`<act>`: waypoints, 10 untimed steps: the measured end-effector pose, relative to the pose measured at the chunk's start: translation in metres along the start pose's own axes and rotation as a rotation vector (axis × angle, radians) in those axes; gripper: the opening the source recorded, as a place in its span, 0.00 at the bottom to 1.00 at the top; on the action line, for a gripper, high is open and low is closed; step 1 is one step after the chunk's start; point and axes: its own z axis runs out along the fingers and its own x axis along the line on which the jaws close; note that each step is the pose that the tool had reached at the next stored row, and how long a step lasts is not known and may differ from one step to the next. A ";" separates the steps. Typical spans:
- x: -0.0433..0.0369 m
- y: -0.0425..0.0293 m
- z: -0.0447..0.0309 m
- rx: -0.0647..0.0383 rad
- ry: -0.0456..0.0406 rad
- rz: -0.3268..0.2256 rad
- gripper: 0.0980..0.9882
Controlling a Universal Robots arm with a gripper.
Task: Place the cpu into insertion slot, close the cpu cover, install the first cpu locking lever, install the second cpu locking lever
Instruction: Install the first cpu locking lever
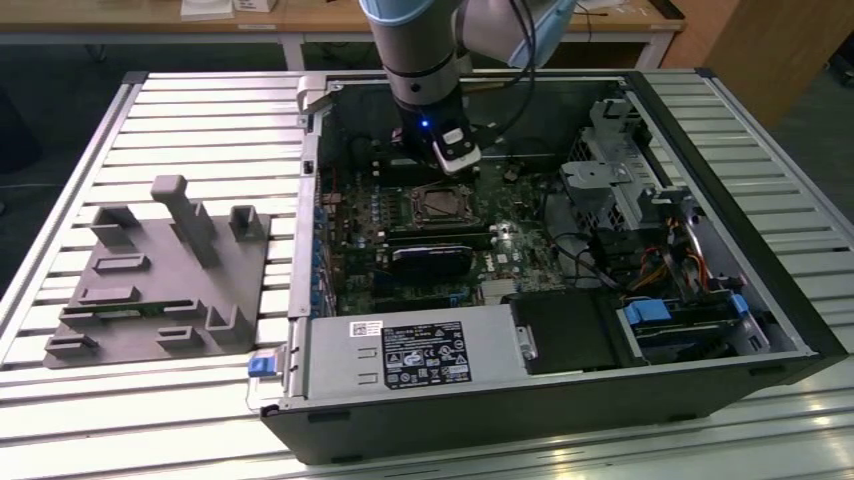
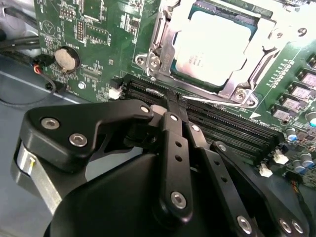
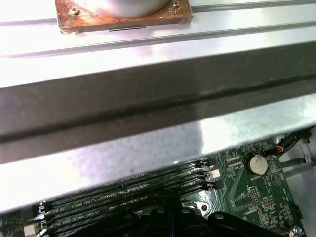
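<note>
In the second wrist view the cpu (image 2: 212, 47), pale silver and square, lies in the insertion slot (image 1: 441, 203) on the green board. The cpu cover (image 2: 162, 42), a silver frame, lies flat around it. A thin bright lever rod (image 2: 217, 102) runs along the socket edge nearest the memory slots. My gripper (image 2: 174, 103) is shut, its black fingers pressed together with nothing visible between them. The tips hover over the memory slots (image 2: 222, 123), just beside the socket. In the exterior view the gripper (image 1: 458, 168) hangs inside the open case, just behind the socket.
The case wall (image 3: 148, 98) rises close beside the memory slots. A coin battery (image 2: 66, 58) sits on the board. A black card (image 1: 430, 258), the power supply (image 1: 414, 350) and drive cage (image 1: 627, 170) crowd the case. A grey fixture plate (image 1: 160, 280) lies on the exterior view's left.
</note>
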 end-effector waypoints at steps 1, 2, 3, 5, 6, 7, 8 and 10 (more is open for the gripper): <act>0.0002 0.0000 0.0006 0.002 -0.0015 0.005 0.01; 0.0005 -0.0001 0.0012 0.003 -0.0030 0.010 0.01; 0.0008 -0.0002 0.0019 0.005 -0.0045 0.015 0.01; 0.0012 -0.0004 0.0031 0.008 -0.0074 0.025 0.01; 0.0014 -0.0006 0.0038 0.010 -0.0089 0.030 0.01; 0.0016 -0.0007 0.0044 0.012 -0.0104 0.035 0.01; 0.0018 -0.0009 0.0049 0.013 -0.0119 0.039 0.01; 0.0022 -0.0012 0.0061 0.017 -0.0155 0.050 0.01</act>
